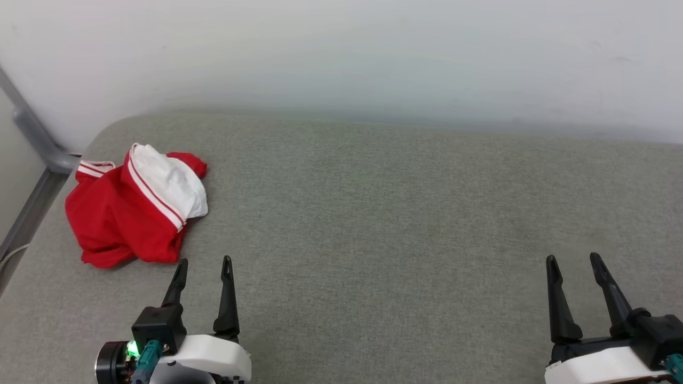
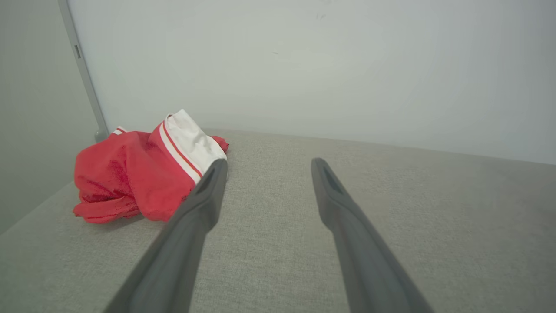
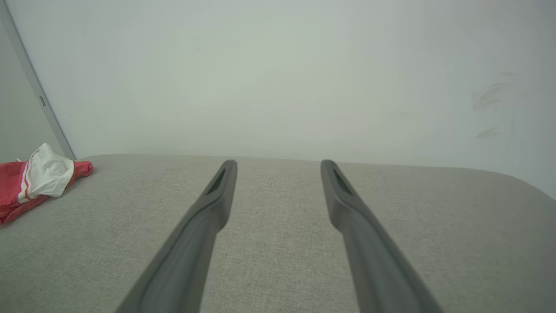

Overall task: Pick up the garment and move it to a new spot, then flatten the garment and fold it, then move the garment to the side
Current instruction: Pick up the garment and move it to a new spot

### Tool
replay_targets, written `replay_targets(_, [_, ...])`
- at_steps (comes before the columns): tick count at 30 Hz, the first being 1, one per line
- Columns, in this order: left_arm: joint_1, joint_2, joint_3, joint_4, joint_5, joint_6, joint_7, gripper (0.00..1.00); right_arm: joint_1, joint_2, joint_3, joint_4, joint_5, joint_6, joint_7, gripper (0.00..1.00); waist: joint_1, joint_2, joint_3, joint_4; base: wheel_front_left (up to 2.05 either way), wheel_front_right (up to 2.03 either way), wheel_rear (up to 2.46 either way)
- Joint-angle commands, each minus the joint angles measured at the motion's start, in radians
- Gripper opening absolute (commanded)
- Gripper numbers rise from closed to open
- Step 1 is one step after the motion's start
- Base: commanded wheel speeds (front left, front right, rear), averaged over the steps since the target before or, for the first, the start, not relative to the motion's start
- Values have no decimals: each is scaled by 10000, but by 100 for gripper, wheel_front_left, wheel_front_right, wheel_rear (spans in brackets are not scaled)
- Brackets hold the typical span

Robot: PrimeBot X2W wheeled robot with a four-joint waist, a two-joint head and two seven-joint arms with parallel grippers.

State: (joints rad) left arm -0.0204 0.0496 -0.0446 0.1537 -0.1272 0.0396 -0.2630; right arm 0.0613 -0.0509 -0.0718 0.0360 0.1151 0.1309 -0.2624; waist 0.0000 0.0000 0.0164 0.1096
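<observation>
The garment (image 1: 128, 213) lies bunched near the surface's (image 1: 400, 213) far left corner. Its front is folded inside, so any print there cannot be read. One white sleeve lies on top. Of a second striped trim, only a strip shows behind the heap. In the right wrist view the picture's left edge cuts the heap off. In the left wrist view a finger (image 2: 204, 200) of the left claw (image 1: 204, 262) covers the sleeve's near hem. The head view's bottom edge cuts the left claw's wrist, and the right claw's (image 1: 573, 258) wrist runs off the bottom right corner. The surface's near edge lies beyond the frame, and the grey rail (image 1: 32, 133) leaves at the left edge.
</observation>
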Motion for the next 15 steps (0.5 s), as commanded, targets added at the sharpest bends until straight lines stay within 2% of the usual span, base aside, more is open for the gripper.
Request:
replay_targets(1, [-65,14,60,5,23,25,-28,100,75,13,42,-29,21,-5,-37,100,0,0,37,297,0,0,0])
replay_targets(15, [-106,11,370,-25,-43,143,-28,100,-7,13,262,-127,-121,-3,-37,100,0,0,255,2127,0,0,0])
